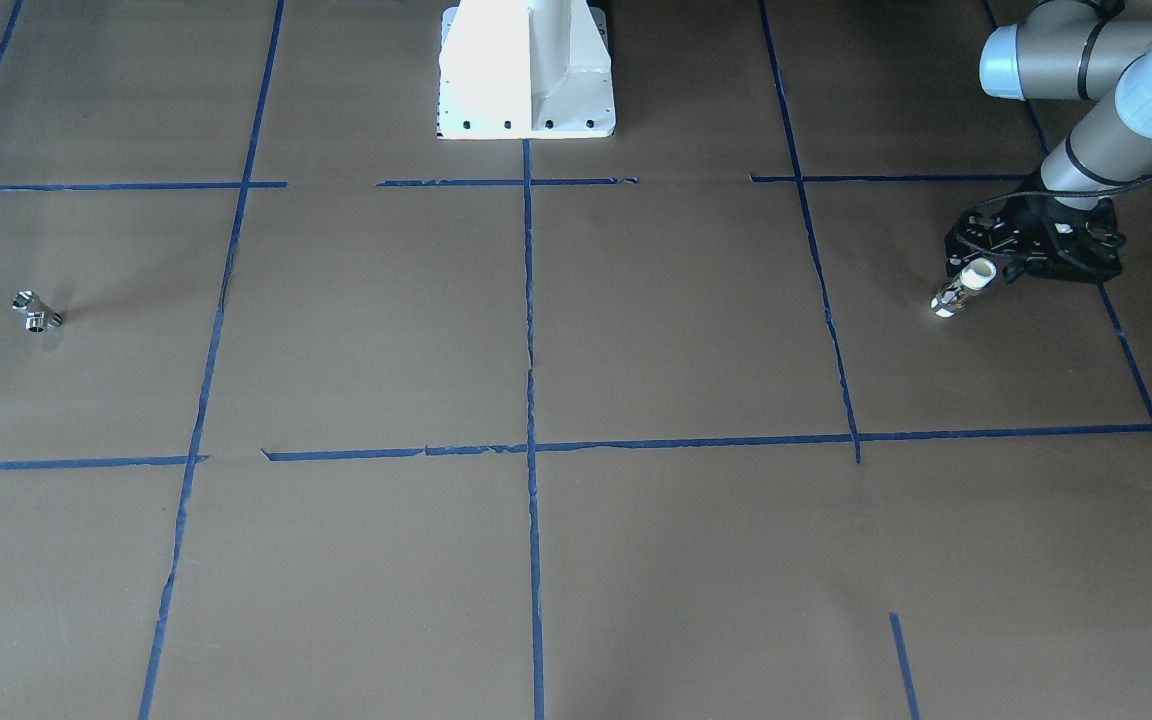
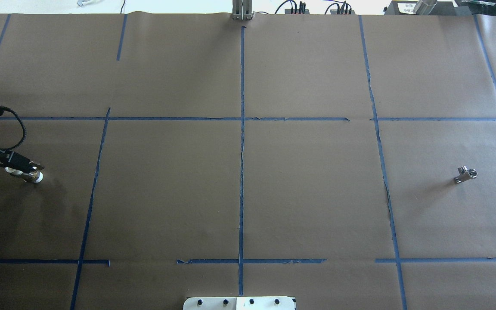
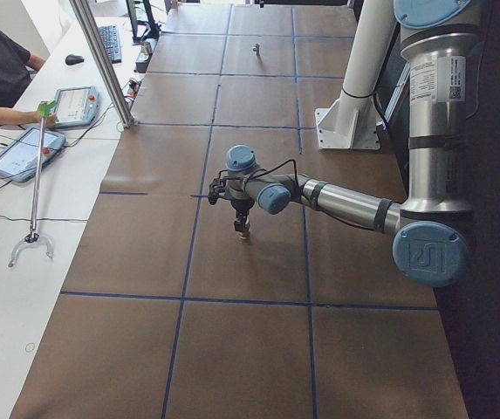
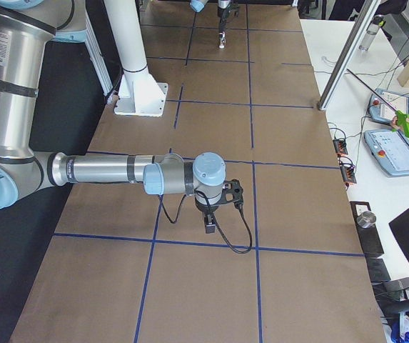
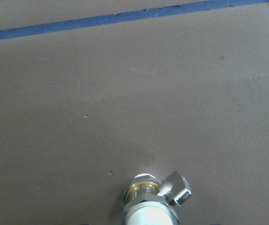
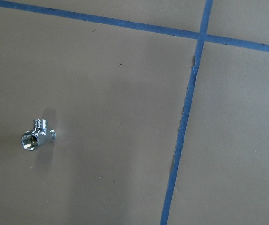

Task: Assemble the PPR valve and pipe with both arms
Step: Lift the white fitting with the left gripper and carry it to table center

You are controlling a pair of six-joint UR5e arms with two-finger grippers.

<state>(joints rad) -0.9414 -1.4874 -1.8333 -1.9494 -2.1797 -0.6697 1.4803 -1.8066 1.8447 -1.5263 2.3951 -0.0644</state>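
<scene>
My left gripper (image 1: 982, 272) is closing on the PPR valve (image 1: 958, 292), white-ended with a brass middle, just above the brown paper. It also shows at the left edge of the overhead view (image 2: 19, 169) with the valve (image 2: 30, 175). The left wrist view shows the valve (image 5: 152, 202) with its side lever. The chrome pipe (image 1: 36, 312) lies alone on the paper on the far side, also in the overhead view (image 2: 465, 175) and the right wrist view (image 6: 36, 137). My right gripper (image 4: 209, 227) hangs above the table; I cannot tell whether it is open.
The table is covered in brown paper (image 2: 308, 193) marked with blue tape lines (image 2: 242, 172). The robot's white base (image 1: 526, 75) stands at mid-table on its edge. An operator with tablets (image 3: 23, 153) sits along the far side.
</scene>
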